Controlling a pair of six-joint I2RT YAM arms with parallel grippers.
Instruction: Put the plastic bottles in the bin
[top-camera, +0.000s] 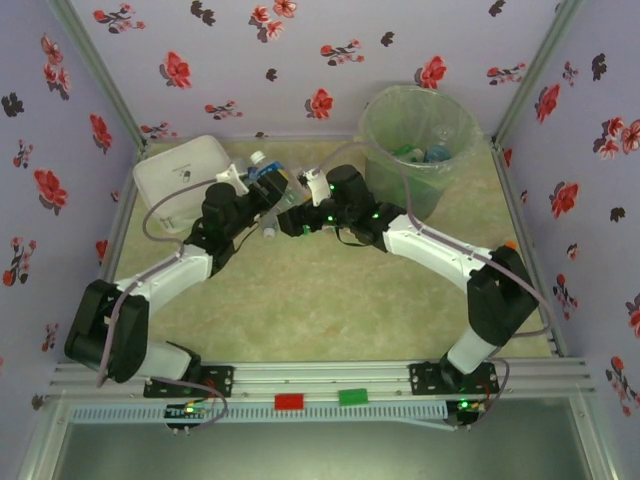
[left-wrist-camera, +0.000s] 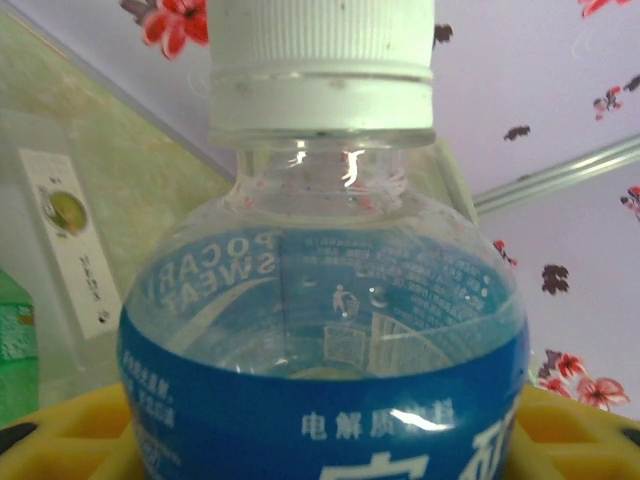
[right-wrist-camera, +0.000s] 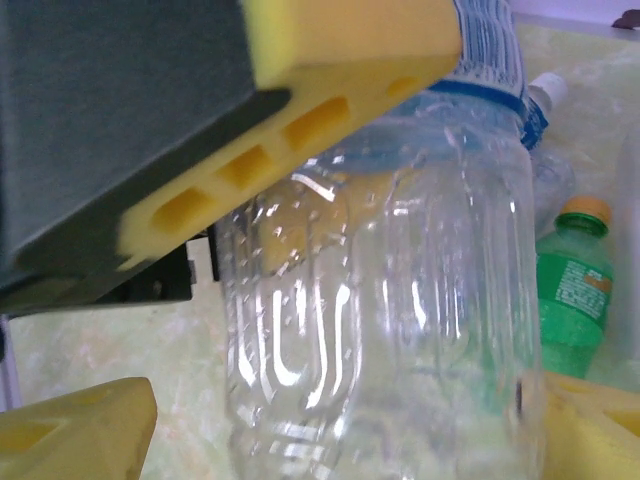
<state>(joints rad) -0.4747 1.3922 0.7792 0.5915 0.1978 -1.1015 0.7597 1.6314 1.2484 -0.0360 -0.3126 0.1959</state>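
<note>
A clear plastic bottle (left-wrist-camera: 322, 300) with a blue and white label and a white cap is held above the table by my left gripper (left-wrist-camera: 320, 445), which is shut on its labelled middle. In the top view this bottle (top-camera: 270, 180) hangs between the two grippers. My right gripper (right-wrist-camera: 340, 440) is open around the bottle's clear ribbed lower body (right-wrist-camera: 390, 300); its left finger stands apart from the plastic. The bin (top-camera: 420, 100) stands at the back right with several bottles (top-camera: 432, 153) inside. A green bottle (right-wrist-camera: 573, 295) with an orange cap lies on the table beyond.
A white rounded box (top-camera: 180, 172) sits at the back left, close to my left gripper (top-camera: 250, 188). Another clear bottle (right-wrist-camera: 548, 150) with a white cap lies near the green one. Flowered walls close in the table on three sides.
</note>
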